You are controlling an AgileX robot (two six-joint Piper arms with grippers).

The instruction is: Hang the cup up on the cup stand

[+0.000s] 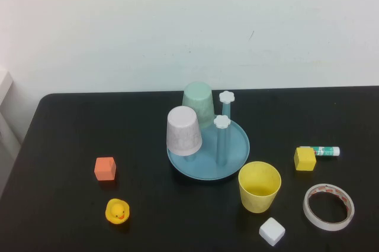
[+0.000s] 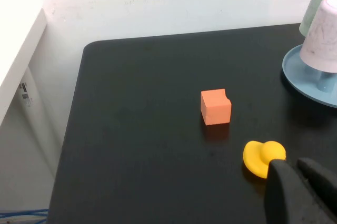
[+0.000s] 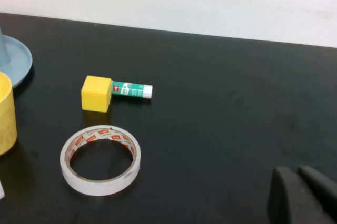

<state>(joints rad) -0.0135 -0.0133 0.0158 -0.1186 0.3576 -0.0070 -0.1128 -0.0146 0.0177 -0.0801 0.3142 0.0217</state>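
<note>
The yellow cup [image 1: 259, 186] stands upright, mouth up, on the black table just front-right of the cup stand [image 1: 235, 145]; its edge shows in the right wrist view [image 3: 5, 113]. The light-blue cup stand has two free pegs with white flower caps [image 1: 222, 123]. A white speckled cup [image 1: 183, 130] and a pale green cup [image 1: 198, 103] sit upside down on it. Neither arm shows in the high view. My left gripper [image 2: 295, 167] is shut and empty, near the rubber duck [image 2: 261, 156]. My right gripper [image 3: 297, 172] is shut and empty over bare table, right of the tape roll [image 3: 100, 159].
An orange cube [image 1: 105, 168] and the yellow duck [image 1: 117, 210] lie front left. A yellow cube [image 1: 304, 158], a glue stick [image 1: 323, 151], the tape roll [image 1: 328, 206] and a white cube [image 1: 272, 231] lie around the cup on the right. A white wall stands behind the table.
</note>
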